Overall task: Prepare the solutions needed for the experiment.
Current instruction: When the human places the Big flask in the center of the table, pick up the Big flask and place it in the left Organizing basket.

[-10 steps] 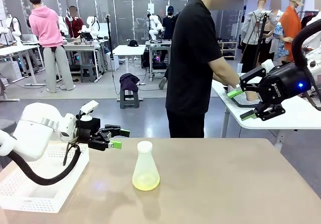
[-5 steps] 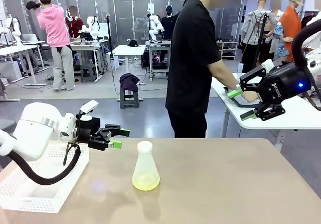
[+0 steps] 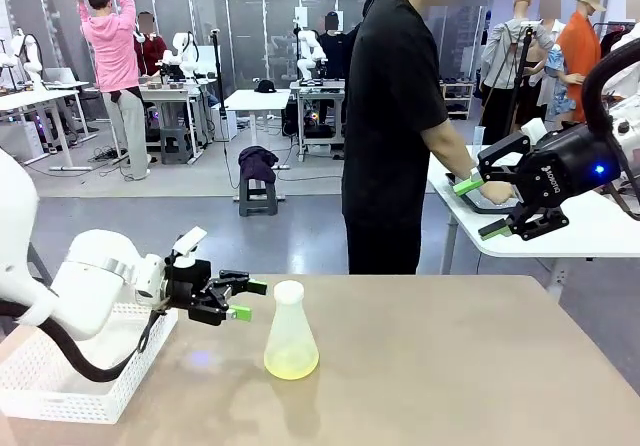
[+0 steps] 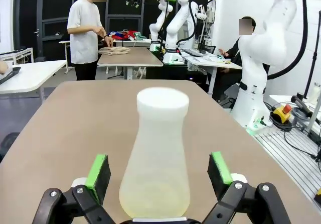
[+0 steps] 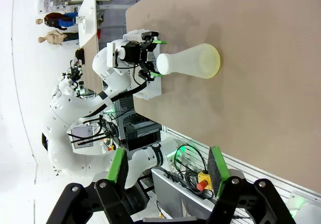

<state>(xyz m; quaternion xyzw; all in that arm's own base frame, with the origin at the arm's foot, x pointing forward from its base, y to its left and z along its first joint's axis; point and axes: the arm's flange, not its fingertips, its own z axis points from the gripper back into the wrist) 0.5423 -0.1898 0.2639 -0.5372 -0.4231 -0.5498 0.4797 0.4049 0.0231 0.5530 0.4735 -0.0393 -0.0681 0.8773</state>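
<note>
White arms (image 3: 95, 296), black green-padded end effectors (image 3: 247, 300)

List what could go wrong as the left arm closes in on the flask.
1. The flask is tall with a narrow neck, and the left gripper, jaws open, comes at it from the side near neck height: a nudge could tip it.
2. The yellow liquid would spill over the table if it toppled.
3. The frosted wall tapers between the pads, so a grip might slide upward.

The only lettering stands in white on the black right pincer (image 3: 482, 207), reading "ROBOTIQ".
</note>
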